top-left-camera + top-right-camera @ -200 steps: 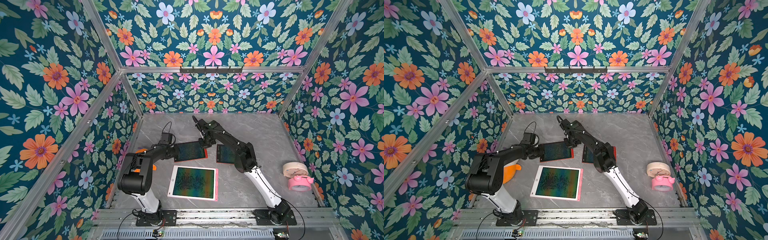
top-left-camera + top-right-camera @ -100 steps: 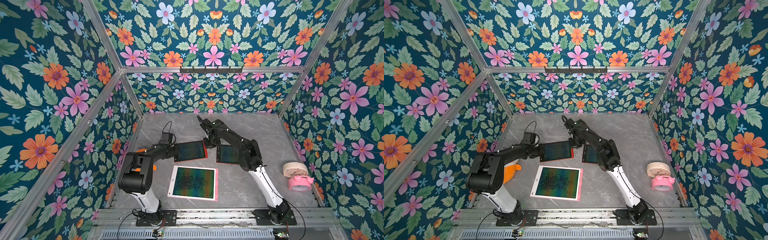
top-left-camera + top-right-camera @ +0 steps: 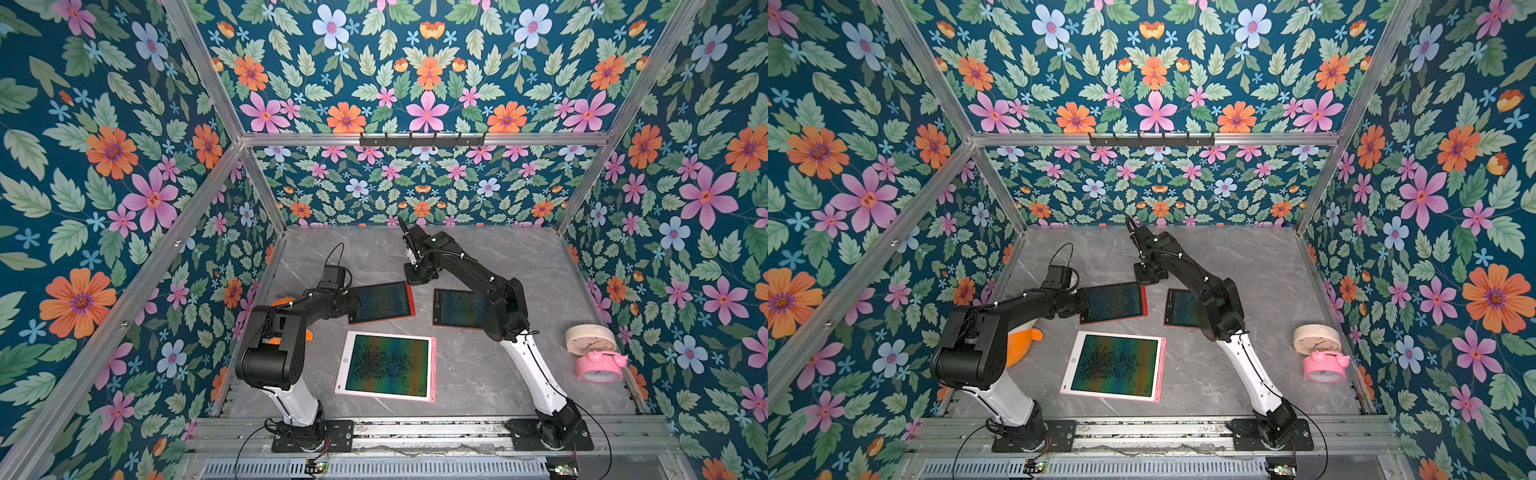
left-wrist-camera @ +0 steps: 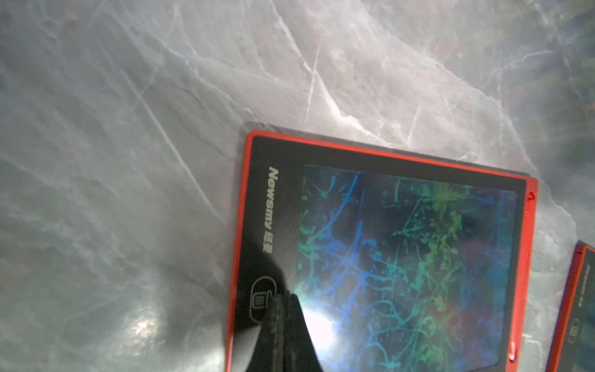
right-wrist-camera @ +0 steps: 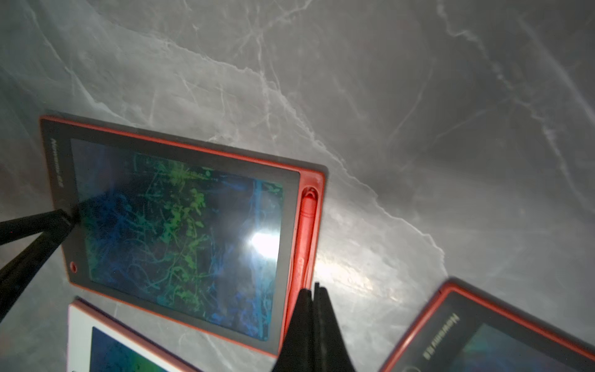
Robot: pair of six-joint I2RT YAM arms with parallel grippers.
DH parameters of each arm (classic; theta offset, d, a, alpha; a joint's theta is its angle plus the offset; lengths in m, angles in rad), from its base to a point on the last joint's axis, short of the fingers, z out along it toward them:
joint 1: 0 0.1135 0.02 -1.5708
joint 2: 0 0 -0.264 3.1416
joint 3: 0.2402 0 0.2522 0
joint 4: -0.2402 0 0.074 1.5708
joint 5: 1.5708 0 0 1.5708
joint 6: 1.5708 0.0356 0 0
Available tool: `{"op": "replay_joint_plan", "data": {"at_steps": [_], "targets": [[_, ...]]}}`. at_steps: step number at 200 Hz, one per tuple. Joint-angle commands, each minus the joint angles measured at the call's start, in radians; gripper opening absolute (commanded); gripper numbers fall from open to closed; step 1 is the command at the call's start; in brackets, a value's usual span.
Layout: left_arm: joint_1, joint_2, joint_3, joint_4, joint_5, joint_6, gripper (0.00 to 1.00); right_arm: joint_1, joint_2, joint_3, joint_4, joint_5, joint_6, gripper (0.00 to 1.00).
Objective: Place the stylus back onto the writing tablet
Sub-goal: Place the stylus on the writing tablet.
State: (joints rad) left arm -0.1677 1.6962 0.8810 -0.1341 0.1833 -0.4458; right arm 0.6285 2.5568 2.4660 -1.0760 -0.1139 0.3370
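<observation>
On the grey marble table point(image 3: 469, 374), the red stylus point(image 5: 306, 232) lies in the slot along the right-hand edge of a red-framed writing tablet point(image 3: 381, 302), which rests flat, left of centre. The right gripper point(image 5: 314, 288) stands over one end of that slot with its jaws pressed together, holding nothing; whether its tips touch the stylus cannot be told. The left gripper point(image 4: 282, 298), jaws likewise together and empty, rests its tips on the tablet's left end, just beside the erase button. A second red-framed tablet point(image 3: 457, 308) lies to the right, partly under the right arm, apart from the first. A larger pink-framed tablet point(image 3: 388, 365) lies nearer, between the two arm bases. At the far right edge a cream clock point(image 3: 590, 338) sits just behind a pink alarm clock point(image 3: 600, 365). An orange object point(image 3: 1021, 345) shows beneath the left arm.
</observation>
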Motion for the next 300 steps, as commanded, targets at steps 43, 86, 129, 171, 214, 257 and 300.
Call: {"op": "replay_joint_plan", "data": {"at_steps": [43, 86, 129, 171, 214, 257, 300], "targets": [[0.002, 0.010, -0.004, -0.071, -0.025, 0.007, 0.03, 0.002, 0.070, 0.038, -0.008, -0.066, -0.006, 0.05], [0.001, 0.019, 0.003, -0.066, -0.018, 0.001, 0.03, 0.002, 0.151, 0.101, -0.087, -0.049, -0.024, 0.06], [0.001, 0.019, 0.004, -0.068, -0.021, 0.001, 0.03, 0.008, 0.201, 0.142, -0.192, 0.085, -0.029, 0.06], [0.000, 0.024, 0.009, -0.065, -0.018, -0.005, 0.03, 0.003, 0.198, 0.130, -0.185, 0.044, -0.041, 0.06], [-0.001, 0.023, 0.009, -0.069, -0.020, -0.007, 0.03, -0.020, -0.006, -0.130, 0.136, -0.136, 0.009, 0.06], [-0.001, 0.026, 0.007, -0.064, -0.025, -0.003, 0.01, -0.043, -0.015, -0.083, 0.162, -0.171, 0.016, 0.06], [-0.001, 0.033, 0.013, -0.058, -0.019, -0.007, 0.01, -0.043, 0.062, 0.021, 0.100, -0.183, 0.015, 0.07]]}}
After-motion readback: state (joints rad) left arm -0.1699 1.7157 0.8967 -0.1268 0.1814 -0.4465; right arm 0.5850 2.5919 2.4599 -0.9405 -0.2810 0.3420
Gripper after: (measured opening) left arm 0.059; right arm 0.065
